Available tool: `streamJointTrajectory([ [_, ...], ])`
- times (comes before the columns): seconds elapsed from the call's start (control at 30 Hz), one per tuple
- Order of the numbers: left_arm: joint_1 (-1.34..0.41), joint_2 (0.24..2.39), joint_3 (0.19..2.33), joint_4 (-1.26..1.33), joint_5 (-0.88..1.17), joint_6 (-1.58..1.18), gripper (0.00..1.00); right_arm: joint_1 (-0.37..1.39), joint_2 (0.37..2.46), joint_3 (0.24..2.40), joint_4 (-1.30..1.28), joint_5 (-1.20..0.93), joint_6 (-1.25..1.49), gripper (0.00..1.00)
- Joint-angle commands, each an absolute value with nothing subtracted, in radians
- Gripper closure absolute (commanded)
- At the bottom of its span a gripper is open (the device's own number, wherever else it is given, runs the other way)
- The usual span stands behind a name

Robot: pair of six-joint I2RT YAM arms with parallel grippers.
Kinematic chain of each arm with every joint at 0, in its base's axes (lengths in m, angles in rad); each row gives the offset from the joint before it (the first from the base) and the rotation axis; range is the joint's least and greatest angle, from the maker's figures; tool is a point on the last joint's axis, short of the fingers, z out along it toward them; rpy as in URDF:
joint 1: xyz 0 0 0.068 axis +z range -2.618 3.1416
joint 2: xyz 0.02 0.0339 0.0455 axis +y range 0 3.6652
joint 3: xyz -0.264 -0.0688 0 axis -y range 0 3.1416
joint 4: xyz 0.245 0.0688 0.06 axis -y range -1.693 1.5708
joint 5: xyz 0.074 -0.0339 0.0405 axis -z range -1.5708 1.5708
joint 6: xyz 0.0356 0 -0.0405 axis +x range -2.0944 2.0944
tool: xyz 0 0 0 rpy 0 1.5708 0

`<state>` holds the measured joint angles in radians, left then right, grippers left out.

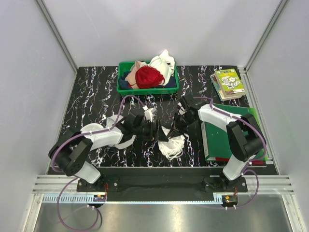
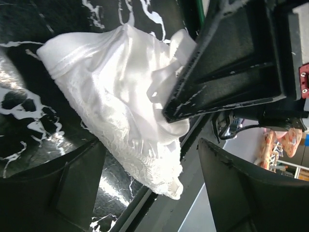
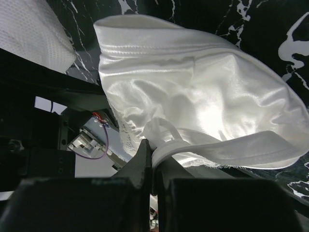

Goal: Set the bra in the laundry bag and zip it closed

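The white bra hangs bunched over the table's front middle. My right gripper is shut on it. In the right wrist view its fingertips pinch a looped strap and band of the bra. My left gripper faces it from the left, open. In the left wrist view its fingers stand wide apart, and the lace edge of the bra hangs ahead of the gap. The laundry bag, white mesh, lies under my left arm. A patch of the bag also shows in the right wrist view.
A green bin at the back holds a red bunched garment, beige cloth and white laundry. Books lie at the back right. A green folder lies under my right arm. The table's front edge is just below the bra.
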<state>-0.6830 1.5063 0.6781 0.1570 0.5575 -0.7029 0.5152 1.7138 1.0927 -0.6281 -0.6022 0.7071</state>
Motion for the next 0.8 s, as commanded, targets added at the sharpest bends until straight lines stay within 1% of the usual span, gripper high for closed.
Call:
streamJointTrajectory([
  [0.0,-0.712,1.540,0.727,0.233,0.601,-0.675,0.19,0.518,1.720,1.085,-0.566,-0.652,0.750,1.00],
  [0.1,-0.721,1.572,0.750,0.216,0.586,-0.670,0.24,0.518,1.727,1.068,-0.539,-0.683,0.787,1.00],
  [0.2,-0.721,1.589,0.767,0.193,0.566,-0.658,0.34,0.518,1.720,1.049,-0.523,-0.701,0.801,0.99],
  [0.23,-0.721,1.594,0.775,0.166,0.555,-0.646,0.39,0.518,1.717,1.045,-0.525,-0.706,0.799,0.98],
  [0.27,-0.719,1.603,0.785,0.144,0.525,-0.637,0.52,0.518,1.713,1.040,-0.526,-0.709,0.801,0.97],
  [0.33,-0.718,1.615,0.808,0.095,0.500,-0.614,0.64,0.518,1.703,1.028,-0.525,-0.716,0.796,0.94],
  [0.37,-0.715,1.621,0.814,0.080,0.486,-0.608,0.76,0.518,1.698,1.023,-0.525,-0.719,0.793,0.92],
  [0.47,-0.707,1.638,0.834,0.026,0.469,-0.584,0.95,0.518,1.672,1.003,-0.535,-0.723,0.767,0.80],
  [0.5,-0.706,1.634,0.834,0.017,0.468,-0.578,1.00,0.520,1.655,0.999,-0.558,-0.719,0.744,0.72],
  [0.53,-0.701,1.626,0.833,0.003,0.460,-0.566,1.00,0.519,1.649,0.999,-0.578,-0.706,0.730,0.68],
  [0.57,-0.701,1.608,0.833,0.000,0.456,-0.557,1.00,0.518,1.632,1.006,-0.622,-0.700,0.692,0.60],
  [0.67,-0.692,1.568,0.827,-0.067,0.451,-0.526,1.00,0.519,1.579,1.038,-0.731,-0.666,0.611,0.50],
  [0.7,-0.690,1.534,0.827,-0.101,0.453,-0.511,1.00,0.520,1.560,1.049,-0.761,-0.648,0.589,0.42],
  [0.77,-0.690,1.497,0.839,-0.165,0.469,-0.474,1.00,0.518,1.500,1.086,-0.852,-0.640,0.522,0.35],
])
